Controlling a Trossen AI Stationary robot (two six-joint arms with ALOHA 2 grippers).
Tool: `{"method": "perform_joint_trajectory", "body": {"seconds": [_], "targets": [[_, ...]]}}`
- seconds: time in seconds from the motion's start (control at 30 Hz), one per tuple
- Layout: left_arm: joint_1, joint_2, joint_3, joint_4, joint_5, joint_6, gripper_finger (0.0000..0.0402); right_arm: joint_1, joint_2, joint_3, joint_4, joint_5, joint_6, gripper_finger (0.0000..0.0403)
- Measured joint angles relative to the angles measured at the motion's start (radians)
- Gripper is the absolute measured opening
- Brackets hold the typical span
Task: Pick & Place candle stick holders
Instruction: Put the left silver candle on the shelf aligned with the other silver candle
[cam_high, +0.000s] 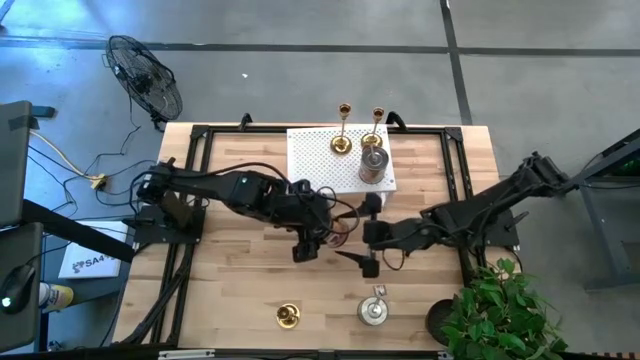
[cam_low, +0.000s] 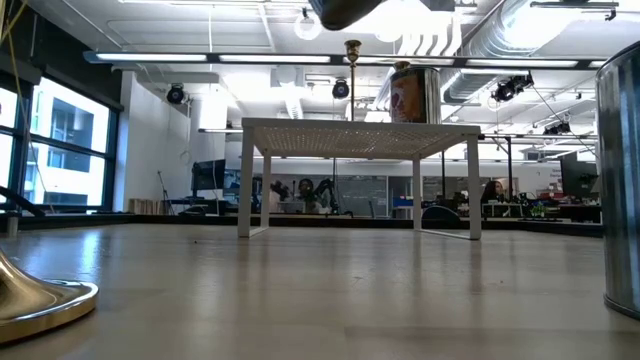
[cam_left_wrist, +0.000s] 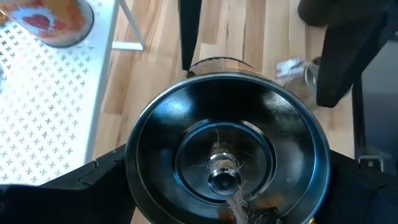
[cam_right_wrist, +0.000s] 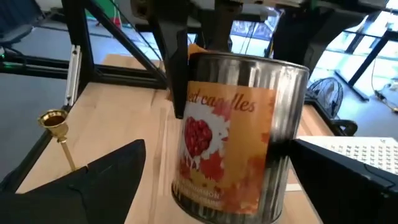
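My left gripper (cam_high: 318, 238) is shut on a silvery tin holder (cam_right_wrist: 236, 130) with an orange label, held above the table's middle. Its sunken top (cam_left_wrist: 227, 143) shows a metal knob with frayed twine on it. My right gripper (cam_high: 362, 236) faces it from the right, open, with its fingers (cam_right_wrist: 106, 180) wide on either side of the tin. On the white perforated rack (cam_high: 320, 165) at the far side stand two gold candlesticks (cam_high: 344, 125) (cam_high: 376, 128) and another tin (cam_high: 372, 165). Near the front edge stand a gold candlestick (cam_high: 288, 316) and a third tin (cam_high: 375, 310), each on its base. My left gripper pinches the tin's round wall (cam_left_wrist: 134, 165) between its two fingers, on opposite sides just below the rim. The fingers (cam_right_wrist: 177, 74) come slanting down from above. The tin hangs nearly upright, lifted clear of the table. My right gripper: I cannot tell whether one fingertip (cam_right_wrist: 298, 152) touches the tin's side.
Black frame rails (cam_high: 200, 180) run along the table's left and right sides. A potted plant (cam_high: 495, 310) stands at the near right corner, and a fan (cam_high: 145, 75) stands off the far left. There is bare wood (cam_high: 240, 280) between the arms and the front edge.
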Motion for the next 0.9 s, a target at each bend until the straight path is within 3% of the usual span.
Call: {"method": "perform_joint_trajectory", "body": {"seconds": [0.2, 0.43, 0.9], "targets": [[0.000, 0.000, 0.000, 0.006, -0.001, 0.003, 0.0351, -0.033, 0.053, 0.033, -0.013, -0.009, 0.028, 0.0391], [0.000, 0.000, 0.000, 0.022, -0.003, 0.032, 0.0351, -0.081, 0.081, 0.033, 0.001, -0.106, 0.063, 0.0389], [0.000, 0.000, 0.000, 0.020, -0.004, 0.039, 0.0351, -0.085, 0.080, 0.033, 0.004, -0.119, 0.058, 0.0354]]}}
